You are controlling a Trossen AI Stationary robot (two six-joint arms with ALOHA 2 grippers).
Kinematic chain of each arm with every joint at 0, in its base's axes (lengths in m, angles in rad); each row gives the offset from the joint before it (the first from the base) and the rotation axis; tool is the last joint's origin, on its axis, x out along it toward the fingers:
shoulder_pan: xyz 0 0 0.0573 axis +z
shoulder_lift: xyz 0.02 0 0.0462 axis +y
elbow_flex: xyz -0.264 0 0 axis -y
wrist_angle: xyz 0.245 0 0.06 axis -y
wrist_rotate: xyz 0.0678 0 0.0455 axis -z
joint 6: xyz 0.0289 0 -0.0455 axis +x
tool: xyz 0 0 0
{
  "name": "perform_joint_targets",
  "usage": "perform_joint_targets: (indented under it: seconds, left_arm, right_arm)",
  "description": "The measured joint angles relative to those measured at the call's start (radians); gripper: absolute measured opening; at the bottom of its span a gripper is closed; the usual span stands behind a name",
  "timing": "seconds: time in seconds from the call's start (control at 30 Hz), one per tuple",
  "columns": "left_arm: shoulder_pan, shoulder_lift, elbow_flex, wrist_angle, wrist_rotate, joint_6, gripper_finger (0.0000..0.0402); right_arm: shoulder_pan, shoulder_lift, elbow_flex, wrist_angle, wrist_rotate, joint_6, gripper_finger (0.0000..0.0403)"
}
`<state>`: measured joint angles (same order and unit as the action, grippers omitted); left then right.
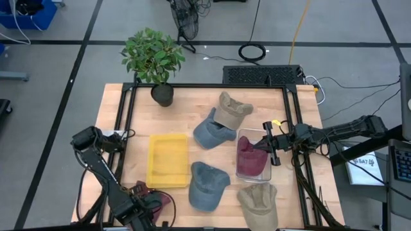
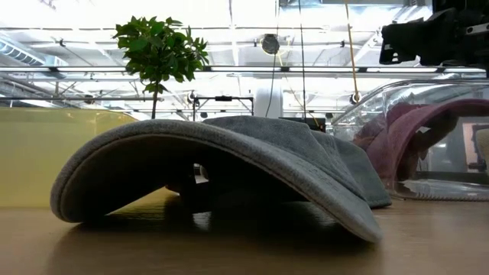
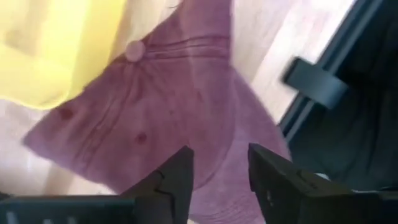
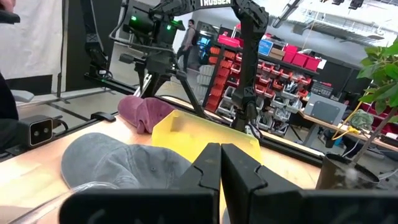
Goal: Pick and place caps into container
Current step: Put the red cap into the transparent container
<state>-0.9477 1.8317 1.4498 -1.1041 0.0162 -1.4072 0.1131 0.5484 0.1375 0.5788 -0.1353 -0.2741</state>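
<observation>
A maroon cap (image 1: 250,160) lies inside the clear container (image 1: 239,138), and shows through its wall in the low view (image 2: 428,130). My right gripper (image 1: 268,146) is shut and hangs above the container's right side (image 2: 428,38). A second maroon cap (image 1: 160,197) lies crown up on the table's near left, beside the yellow tray (image 1: 154,160). My left gripper (image 3: 219,171) is open just over this cap (image 3: 161,112), a finger to either side of its lower part. Two blue-grey caps (image 1: 207,186) (image 1: 212,131) and two khaki caps (image 1: 231,109) (image 1: 259,202) rest on the table.
A potted plant (image 1: 154,58) stands at the far left of the table. A black frame rail (image 3: 311,81) runs close beside the left gripper. The near blue-grey cap (image 2: 229,153) fills the low view. The yellow tray holds nothing.
</observation>
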Motion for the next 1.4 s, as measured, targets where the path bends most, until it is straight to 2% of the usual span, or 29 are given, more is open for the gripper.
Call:
perform_joint_targets:
  seconds: [0.3, 0.43, 0.6, 0.73, 0.83, 0.93, 1.07, 1.1, 1.27, 1.4]
  left_arm:
    - [-0.032, 0.016, -0.003, 0.002, -0.061, -0.042, 0.0251]
    - [-0.031, 0.048, -0.034, 0.007, -0.051, -0.029, 0.0267]
    - [-0.032, 0.084, -0.057, 0.010, -0.023, -0.001, 0.0262]
    - [-0.032, 0.088, -0.059, 0.017, -0.032, 0.017, 0.0241]
    - [-0.029, 0.087, -0.059, 0.016, -0.031, 0.017, 0.0205]
    - [-0.025, 0.087, -0.059, 0.019, -0.013, 0.018, 0.0143]
    - [-0.013, 0.084, -0.053, 0.045, 0.040, 0.025, 0.0032]
    - [-0.010, 0.084, -0.044, 0.048, 0.046, 0.037, 0.0019]
    - [-0.009, 0.083, 0.030, 0.024, 0.035, 0.165, 0.0019]
    - [-0.003, 0.067, 0.102, -0.006, -0.032, 0.240, 0.0010]
  right_arm:
    - [0.000, 0.000, 0.000, -0.024, 0.000, -0.001, 0.0000]
    - [0.000, 0.000, 0.000, -0.023, 0.000, -0.004, 0.0000]
    - [0.000, 0.000, 0.000, -0.023, 0.001, -0.008, 0.0000]
    - [0.000, 0.000, 0.000, -0.022, 0.002, -0.010, 0.0000]
    - [0.000, 0.000, 0.000, -0.022, 0.002, -0.011, 0.0000]
    - [0.000, 0.000, 0.000, -0.022, 0.003, -0.011, 0.0000]
    - [0.000, 0.000, 0.000, -0.022, 0.003, -0.011, 0.0000]
    - [0.000, 0.000, 0.000, -0.022, 0.003, -0.011, 0.0000]
    - [0.000, 0.000, 0.000, -0.023, 0.003, -0.038, 0.0000]
    - [0.000, 0.000, 0.000, -0.022, 0.003, -0.035, 0.0000]
